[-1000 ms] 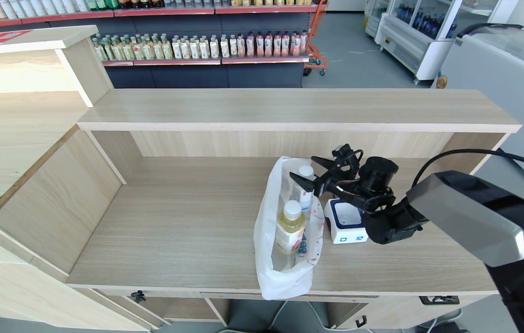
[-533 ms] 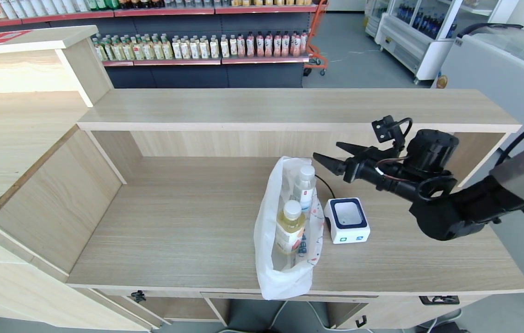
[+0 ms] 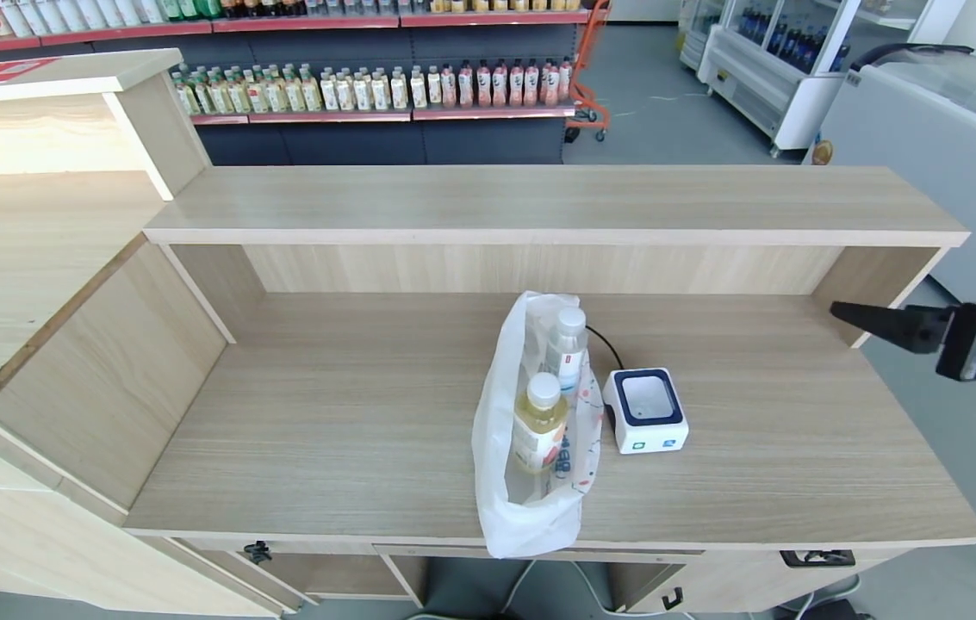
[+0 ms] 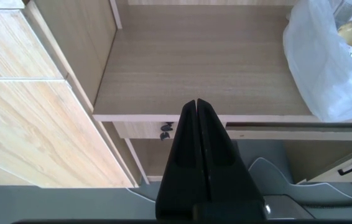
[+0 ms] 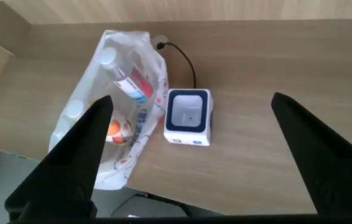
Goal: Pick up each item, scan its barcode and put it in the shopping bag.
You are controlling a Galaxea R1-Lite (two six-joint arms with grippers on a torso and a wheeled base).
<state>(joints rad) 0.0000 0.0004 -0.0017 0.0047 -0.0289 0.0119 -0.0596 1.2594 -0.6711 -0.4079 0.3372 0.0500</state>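
Note:
A white plastic shopping bag point(image 3: 500, 482) stands open on the wooden counter point(image 3: 324, 430), near its front edge. Inside stand two bottles: one with yellow drink point(image 3: 541, 422) and a clear one with a white cap point(image 3: 567, 349). A white barcode scanner point(image 3: 645, 411) sits just right of the bag. My right gripper point(image 3: 841, 312) hangs past the counter's right end, open and empty; its wrist view looks between its fingers point(image 5: 76, 155) down at the bag point(image 5: 111, 174) and scanner point(image 5: 188, 117). My left gripper point(image 4: 196, 109) is shut, high in front of the counter's left front edge.
A raised ledge point(image 3: 556, 202) runs along the back of the counter, and a wooden side wall point(image 3: 100, 379) closes its left end. The scanner's black cable point(image 3: 608, 344) trails toward the back. Shelves of bottles point(image 3: 367, 86) stand in the aisle beyond.
My right arm has drawn back from above the bag, moving right past the counter's end, gripper still open. The bag, bottles and scanner have stayed put.

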